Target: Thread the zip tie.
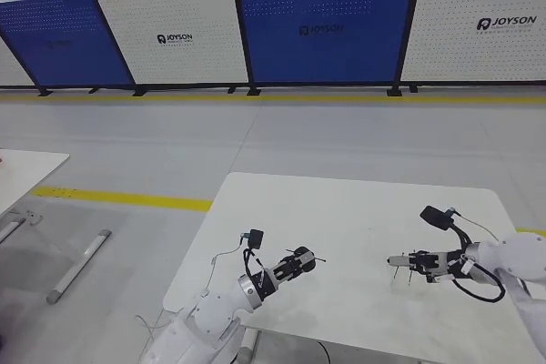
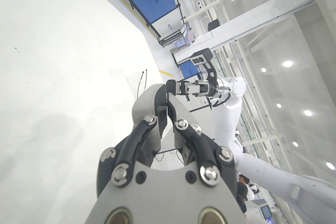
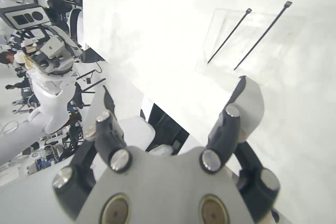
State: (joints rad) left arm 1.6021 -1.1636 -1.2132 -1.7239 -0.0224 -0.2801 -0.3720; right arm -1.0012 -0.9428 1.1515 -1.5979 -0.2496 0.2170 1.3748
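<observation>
Two black zip ties (image 3: 228,35) (image 3: 262,34) lie side by side and straight on a clear sheet (image 3: 231,51) on the white table (image 1: 346,209). My right gripper (image 3: 174,86) (image 1: 398,261) hovers just short of their pointed ends, open, with nothing between its fingers. My left gripper (image 2: 167,97) (image 1: 307,258) sits over the table's near-left part, facing the right one across a gap; its fingers are pressed together on another thin black zip tie. From the left wrist view the zip ties (image 2: 141,80) appear small and far off, beside the right gripper (image 2: 174,87).
The table's front edge runs close under both grippers. A second white table (image 1: 18,177) stands off to the left across the floor, and blue and white panels (image 1: 318,41) line the back.
</observation>
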